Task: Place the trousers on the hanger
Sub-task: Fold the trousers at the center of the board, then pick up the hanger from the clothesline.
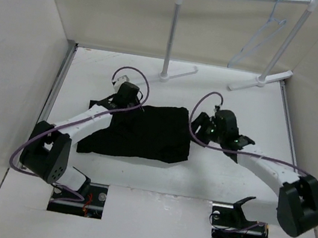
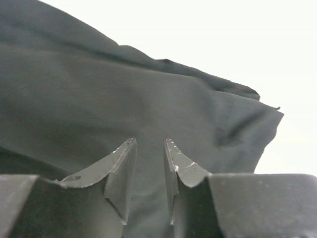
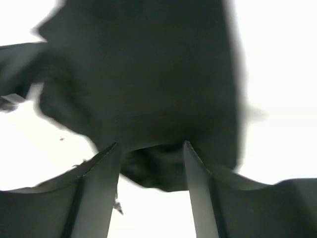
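The trousers [image 1: 145,130] lie bunched into one black slab at the middle of the table [image 1: 227,185]. Legs, waistband and drawstring cannot be told apart in that dark mass, and the left arm covers part of its far-left corner. The right wrist view is blurred, so the cloth edge there is only a soft dark shape. The cloth is plain matte black, with shallow folds and one pointed corner showing in the left wrist view. Its long axis runs from the left edge toward the right edge, the left end lying slightly nearer.

The left gripper [image 2: 149,141] sits low over the cloth, its fingers [image 2: 121,163] parted by a narrow gap with fabric showing between them. The right gripper [image 3: 151,145] is at the bundle's right end, partly open, with dark cloth between its fingers.

The hanger [image 1: 259,38] hangs from the white rack [image 1: 173,36] at the far right corner, well apart from the trousers.
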